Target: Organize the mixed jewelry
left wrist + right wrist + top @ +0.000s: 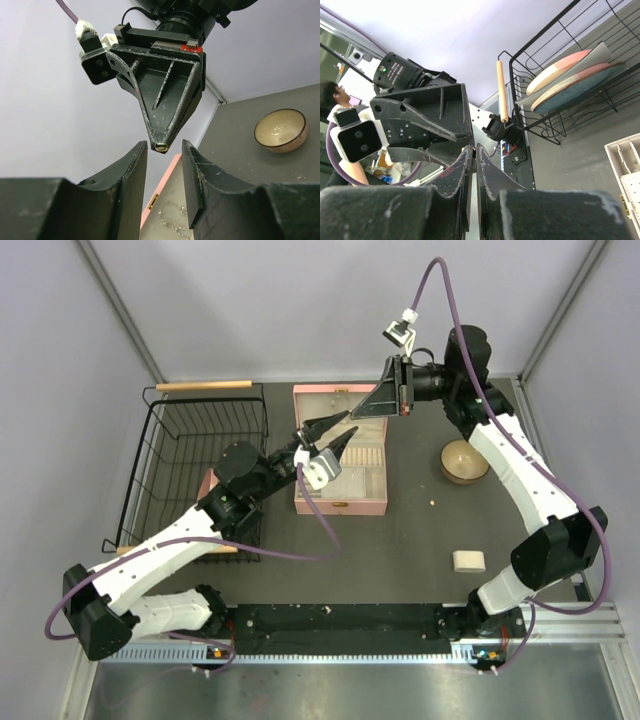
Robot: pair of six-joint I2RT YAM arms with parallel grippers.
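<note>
The open pink jewelry box [340, 502] sits mid-table. In the left wrist view thin silvery chains [174, 209] lie tangled on its pale floor, inside the pink rim [159, 185]. My right gripper [358, 416] hovers above the box, shut on a tiny gold piece [161, 147] at its tips. My left gripper [348, 426] is open and empty, its fingers [131, 170] either side of the right gripper's tips without touching. In the right wrist view my right gripper [474, 150] is nearly closed, and the gold piece is hidden there.
A round wooden bowl [465, 461] stands right of the box and also shows in the left wrist view [280, 131]. A black wire rack [200, 440] holding plates [570, 75] stands at the left. A pale block [468, 560] and a tiny bead [432, 503] lie on the dark mat.
</note>
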